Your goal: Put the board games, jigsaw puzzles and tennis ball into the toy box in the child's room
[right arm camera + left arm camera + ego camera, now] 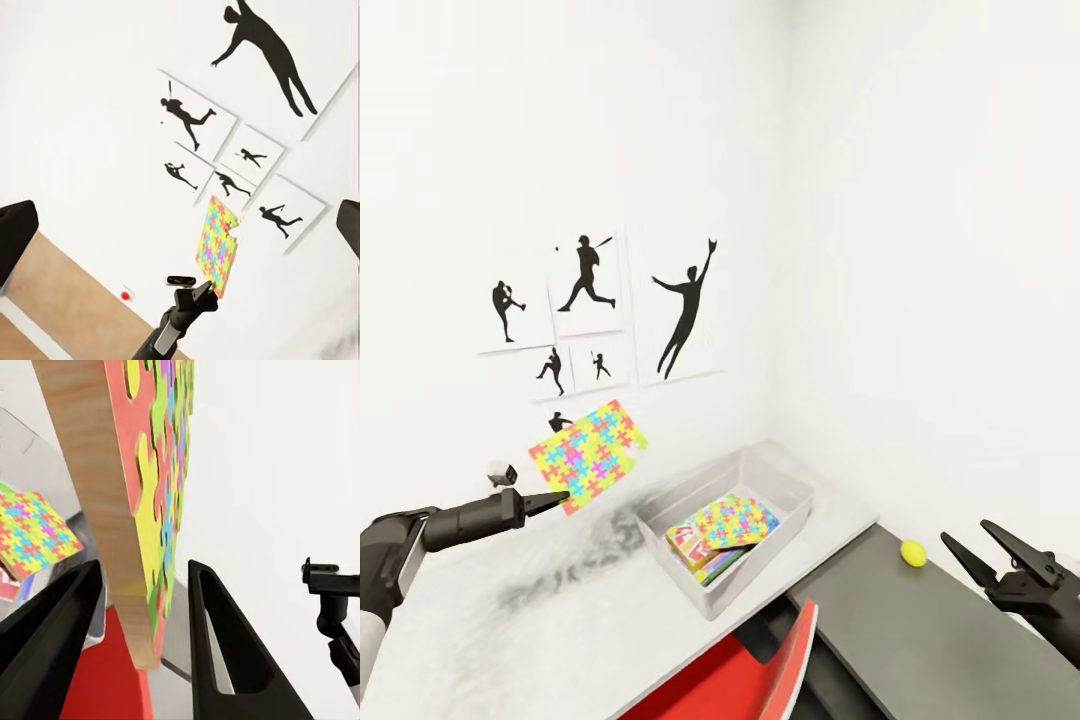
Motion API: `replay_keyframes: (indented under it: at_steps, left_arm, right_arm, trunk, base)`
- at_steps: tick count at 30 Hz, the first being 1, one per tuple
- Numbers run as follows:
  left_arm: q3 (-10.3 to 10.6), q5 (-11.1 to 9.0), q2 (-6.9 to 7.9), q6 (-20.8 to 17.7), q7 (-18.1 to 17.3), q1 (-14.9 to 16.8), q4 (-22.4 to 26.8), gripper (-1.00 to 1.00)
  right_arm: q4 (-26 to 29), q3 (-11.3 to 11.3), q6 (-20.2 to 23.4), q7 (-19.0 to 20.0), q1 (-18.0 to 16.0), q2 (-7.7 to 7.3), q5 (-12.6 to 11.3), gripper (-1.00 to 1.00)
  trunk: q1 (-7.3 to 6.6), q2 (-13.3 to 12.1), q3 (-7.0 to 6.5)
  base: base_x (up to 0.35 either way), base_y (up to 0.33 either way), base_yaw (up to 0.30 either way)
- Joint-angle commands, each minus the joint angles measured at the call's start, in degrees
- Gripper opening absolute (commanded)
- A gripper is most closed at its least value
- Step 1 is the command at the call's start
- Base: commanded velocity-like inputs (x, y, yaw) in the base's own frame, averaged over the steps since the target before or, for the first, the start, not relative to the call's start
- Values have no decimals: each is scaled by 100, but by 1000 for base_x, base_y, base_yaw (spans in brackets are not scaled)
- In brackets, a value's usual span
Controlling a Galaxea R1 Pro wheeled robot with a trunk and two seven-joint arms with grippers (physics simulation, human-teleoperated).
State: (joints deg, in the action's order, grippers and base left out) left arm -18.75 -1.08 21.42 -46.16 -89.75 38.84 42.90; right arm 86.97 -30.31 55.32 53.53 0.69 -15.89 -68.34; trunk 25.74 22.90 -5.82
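Left gripper fingers clamped on the lower edge of a jigsaw puzzle, board held up in the air, tilted, near the wall with the baseball silhouette prints. Left wrist view: puzzle edge sandwiched between both fingers, grip shallow, only the bottom strip caught. Right gripper spread wide, nothing in it, parked over the dark table section, well apart from the toy box.

Toy box on the light table, open top, already holding another jigsaw puzzle lying on a board game. Tennis ball loose on the dark surface, between box and right gripper. Red chair back just below the box's near corner.

Step in hand, by judgement: carry the held puzzle across and down into the box. Advice:
- Swing toward the box before lowering; clear the near rim with the trailing corner.
- Level the board out flat so it stacks on the puzzle already inside, not propped against the wall of the box.
- Slow wrist rotation; shallow edge grip likely to let the board pivot or slip.
- Release low, over the middle of the box.

Ball likely next for the right arm.
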Motion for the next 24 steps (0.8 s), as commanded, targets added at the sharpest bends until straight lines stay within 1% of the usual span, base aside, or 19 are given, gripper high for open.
replay_keyframes:
  at_steps: [1, 5, 8, 14, 20, 24]
  left_arm:
    - [-7, 2, 1, -59, -25, 1, -1, -100]
    - [-13, 2, 2, -59, -25, 1, -1, -100]
    - [-14, 1, 2, -59, -25, 1, -1, -100]
    - [-17, 0, 2, -59, -25, 1, -1, -100]
    - [-23, 1, 2, -59, -25, 1, -1, -100]
    - [-23, -2, 2, -59, -25, 1, -1, -100]
  right_arm:
    - [0, -2, 25, 9, 1, -1, -4, 100]
    - [3, -2, 28, 8, 1, -1, -4, 100]
    - [3, -2, 28, 8, 1, -1, -4, 100]
    - [4, -2, 25, 8, 1, -1, -4, 100]
    - [4, -2, 18, -4, 1, 0, 2, 100]
    - [4, -2, 15, -18, 1, 1, 4, 100]
  trunk:
    - [5, 2, 1]
    - [5, 2, 15]
    - [5, 2, 29]
    - [5, 2, 35]
    - [5, 2, 36]
    - [5, 2, 36]
  base:
    - [275, -24, -24]
    - [267, -13, -66]
    - [158, -36, -74]
    - [36, -9, -15]
    - [95, -1, -1]
    - [5, 0, 0]
